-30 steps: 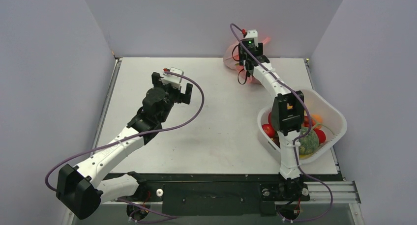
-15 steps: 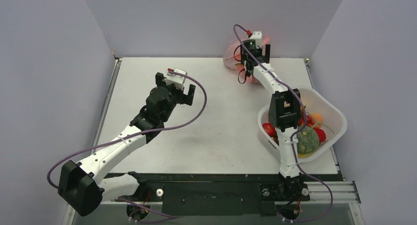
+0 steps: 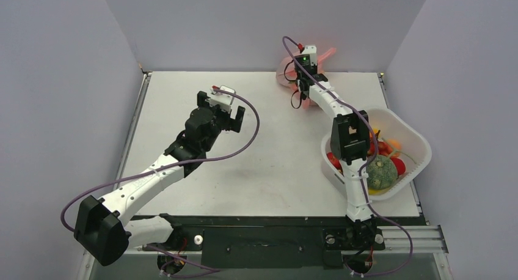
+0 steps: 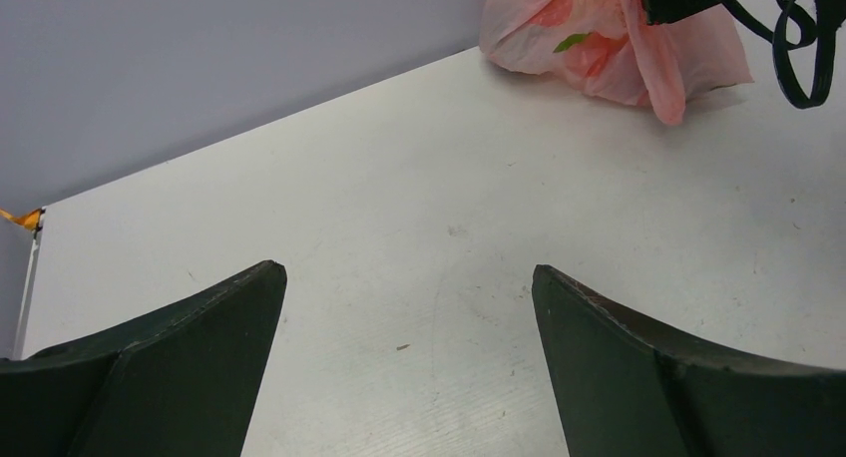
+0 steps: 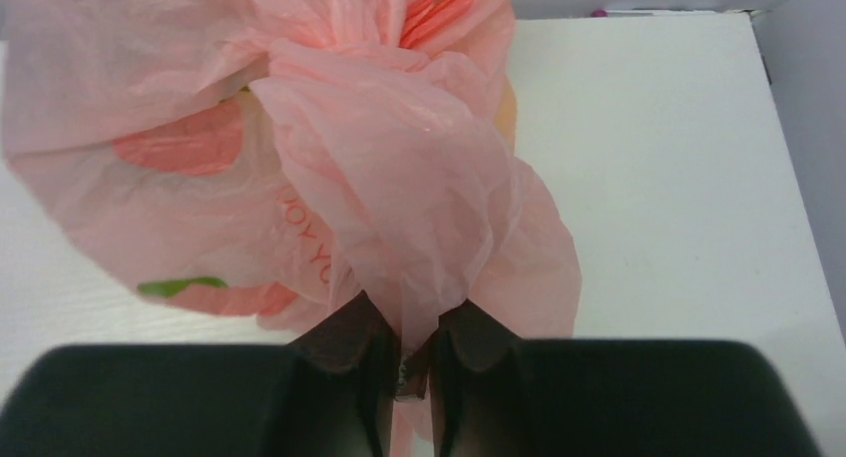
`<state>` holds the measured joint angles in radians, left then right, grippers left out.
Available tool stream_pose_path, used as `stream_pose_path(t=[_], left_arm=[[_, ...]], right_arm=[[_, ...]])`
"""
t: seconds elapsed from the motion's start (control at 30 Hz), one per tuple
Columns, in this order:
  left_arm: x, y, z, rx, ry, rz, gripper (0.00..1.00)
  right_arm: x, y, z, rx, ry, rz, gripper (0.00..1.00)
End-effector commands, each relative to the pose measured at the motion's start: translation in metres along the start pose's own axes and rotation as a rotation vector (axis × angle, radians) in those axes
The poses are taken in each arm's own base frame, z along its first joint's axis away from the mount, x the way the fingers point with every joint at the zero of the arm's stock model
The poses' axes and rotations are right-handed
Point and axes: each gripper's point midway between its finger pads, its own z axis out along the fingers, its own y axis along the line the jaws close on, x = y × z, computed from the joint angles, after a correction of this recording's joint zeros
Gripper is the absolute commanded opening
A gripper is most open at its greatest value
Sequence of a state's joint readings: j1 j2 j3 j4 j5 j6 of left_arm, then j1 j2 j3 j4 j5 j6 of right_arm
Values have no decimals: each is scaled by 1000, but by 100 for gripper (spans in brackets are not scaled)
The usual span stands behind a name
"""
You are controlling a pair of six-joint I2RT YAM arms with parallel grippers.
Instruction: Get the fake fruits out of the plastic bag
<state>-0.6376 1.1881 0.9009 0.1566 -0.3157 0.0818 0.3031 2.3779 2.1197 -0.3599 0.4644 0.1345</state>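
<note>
Well, starting at the left, we see the left gripper (image 4: 404,272) hovering over the bare table (image 3: 275,164), its jaws spread wide with nothing between them. Further right, at the table's far edge close to the back wall, lies the pink plastic bag (image 5: 399,168), crumpled and bunched (we can make out red patches and a sliver of green through its thin skin, though we cannot tell which fruits they are). The right gripper (image 5: 404,339) has its fingers pinched nearly together on a gathered fold of that bag, and the plastic rises from between them. Rightmost, beside the right arm, sits a white basket (image 3: 421,147). In it rest several fake fruits (image 3: 380,173): a mottled green round one, red ones on either side, and something orange toward the far rim.
</note>
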Motion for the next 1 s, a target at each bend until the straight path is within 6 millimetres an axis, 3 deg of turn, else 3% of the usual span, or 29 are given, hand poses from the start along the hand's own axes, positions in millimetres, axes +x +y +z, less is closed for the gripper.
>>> stream_pose_path(t=[0.0, 0.13, 0.33, 0.37, 0.4, 0.43, 0.47, 0.5, 0.53, 0.57, 0.6, 0.63, 0.67, 0.7, 0.73, 0.77, 0.8, 0.83, 0.87, 0.9, 0.97], left_arm=[[-31, -4, 1, 16, -66, -30, 93], [-30, -6, 0, 28, -63, -26, 93], [-31, -4, -1, 18, -64, -22, 93], [-32, -4, -1, 19, -65, -23, 93], [-33, -4, -2, 18, -68, -24, 92], [-34, -4, -2, 17, -68, -25, 92], [-35, -3, -2, 16, -70, -25, 92], [-36, -2, -3, 12, -72, -26, 92], [-37, -2, -4, 8, -74, -33, 92], [-38, 1, -4, -6, -77, -40, 92], [-38, 2, -4, -16, -79, -56, 92], [-38, 5, -4, -35, -79, -63, 92], [-35, 6, -2, -43, -69, -70, 92], [-36, 8, 0, -60, -67, -78, 92], [-31, 10, 2, -85, -48, -86, 92], [-30, 12, 4, -106, -36, -101, 92], [-24, 19, 6, -163, -17, -132, 92], [-24, 23, 7, -192, -10, -150, 88], [-14, 25, 8, -226, 30, -177, 72], [-8, 25, 7, -232, 68, -186, 65], [4, 11, 8, -158, 131, -233, 60]], right_arm=[[-54, 31, -81, -133, -119, -3, 8], [-31, 63, -135, -220, -106, -35, 0], [45, 93, -216, -362, -77, -3, 0], [69, 93, -233, -393, -60, -20, 0], [75, 98, -243, -433, -61, 4, 0], [93, 97, -260, -469, -52, -12, 0], [88, 96, -276, -510, -76, 27, 0], [115, 97, -283, -532, -47, 0, 0], [110, 100, -304, -598, -71, 38, 0], [133, 99, -309, -636, -37, 21, 0], [127, 98, -324, -684, -62, 61, 0], [147, 96, -330, -724, -33, 45, 0], [135, 94, -345, -779, -81, 93, 0], [154, 91, -348, -810, -57, 81, 0], [144, 87, -359, -849, -94, 122, 0], [159, 85, -360, -871, -74, 115, 0], [161, 80, -365, -886, -78, 135, 0], [164, 79, -369, -906, -72, 138, 0], [166, 77, -373, -921, -69, 150, 0], [168, 76, -377, -939, -66, 154, 0], [174, 74, -382, -959, -66, 173, 0]])
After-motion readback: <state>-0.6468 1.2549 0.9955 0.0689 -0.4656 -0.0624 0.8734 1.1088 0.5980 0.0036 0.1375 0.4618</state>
